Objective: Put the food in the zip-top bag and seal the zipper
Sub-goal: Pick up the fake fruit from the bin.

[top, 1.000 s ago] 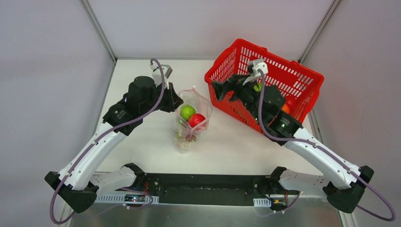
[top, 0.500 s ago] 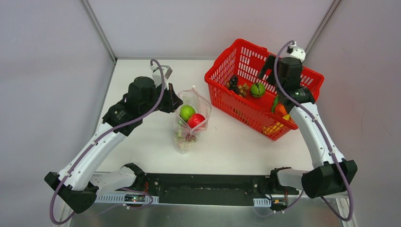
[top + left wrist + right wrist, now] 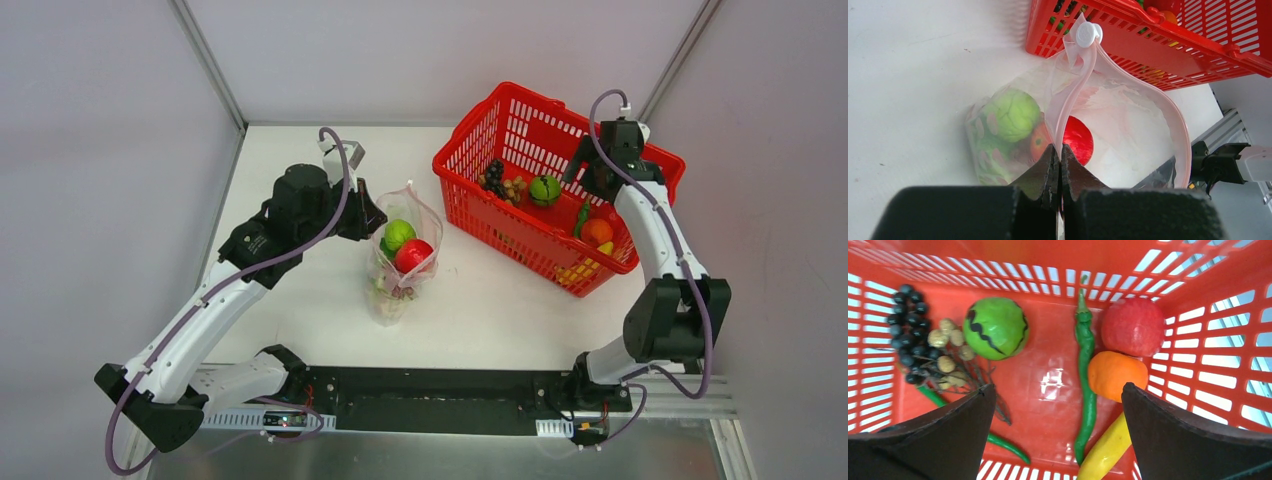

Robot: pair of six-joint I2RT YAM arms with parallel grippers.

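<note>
Swung to the far rim of the red basket [image 3: 470, 126], the right gripper [image 3: 1058, 390] gapes wide above a green chilli [image 3: 1085, 370] (left gripper [image 3: 1058, 150] pinches the zipper [image 3: 1054, 112] of the zip-top bag [image 3: 1133, 115]).

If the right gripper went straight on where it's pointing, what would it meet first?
Probably the red basket's bare floor, between the striped green ball and the green pepper; depth is unclear.
</note>
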